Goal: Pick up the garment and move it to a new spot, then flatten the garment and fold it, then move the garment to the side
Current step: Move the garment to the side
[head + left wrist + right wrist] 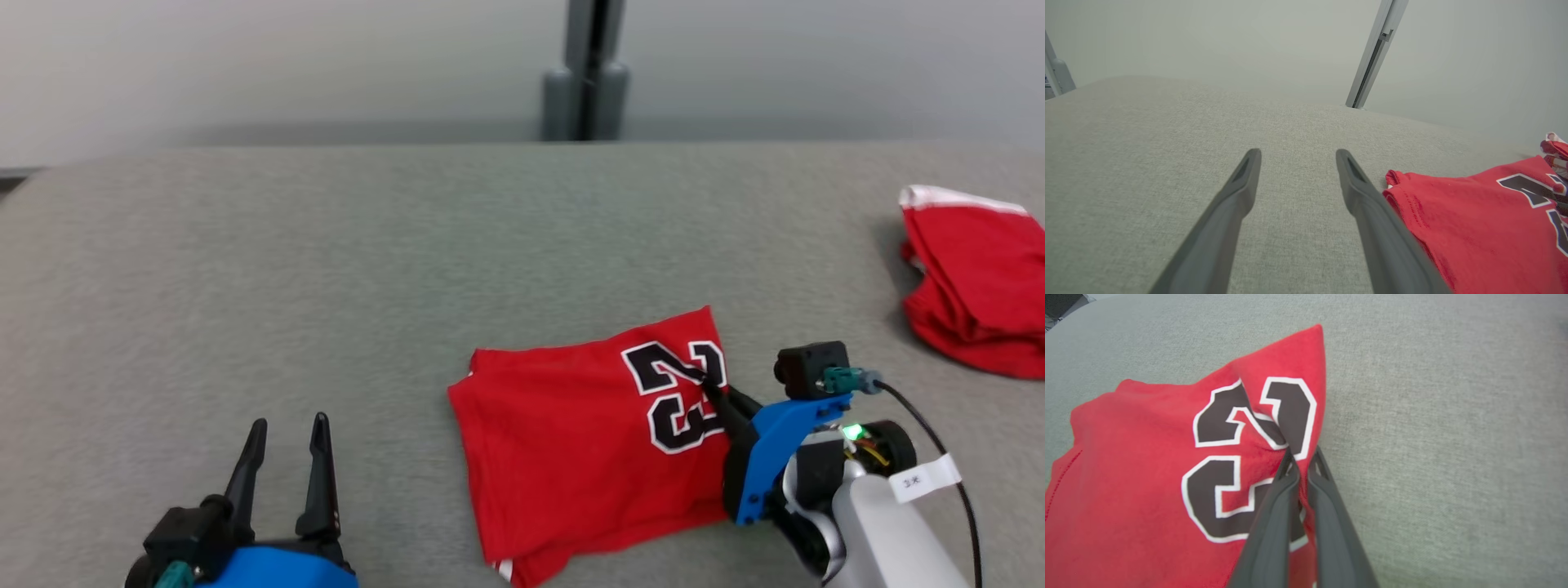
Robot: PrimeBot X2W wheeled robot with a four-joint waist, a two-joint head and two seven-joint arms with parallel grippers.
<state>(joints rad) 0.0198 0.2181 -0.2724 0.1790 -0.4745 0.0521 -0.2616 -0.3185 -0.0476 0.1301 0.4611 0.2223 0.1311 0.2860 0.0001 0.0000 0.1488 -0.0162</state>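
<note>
The garment [571, 433] is a red jersey with a black and white number, folded into a rough rectangle on the grey table [326, 261]. My right gripper [709, 385] is shut on the garment's right edge, pinching a ridge of cloth at the number [1265, 428]; in the right wrist view the right gripper [1301, 454] has both fingers pressed together on that fold. My left gripper [287, 425] stands open at the lower left, apart from the garment, nothing between its fingers. From the left wrist, the left gripper [1296, 153] points over bare table, with the garment [1486, 220] to its right.
A second red garment with white trim [976, 282] lies bunched at the table's right edge. A grey post [586, 73] stands behind the table's far edge. The table's left half and far side are bare grey cloth.
</note>
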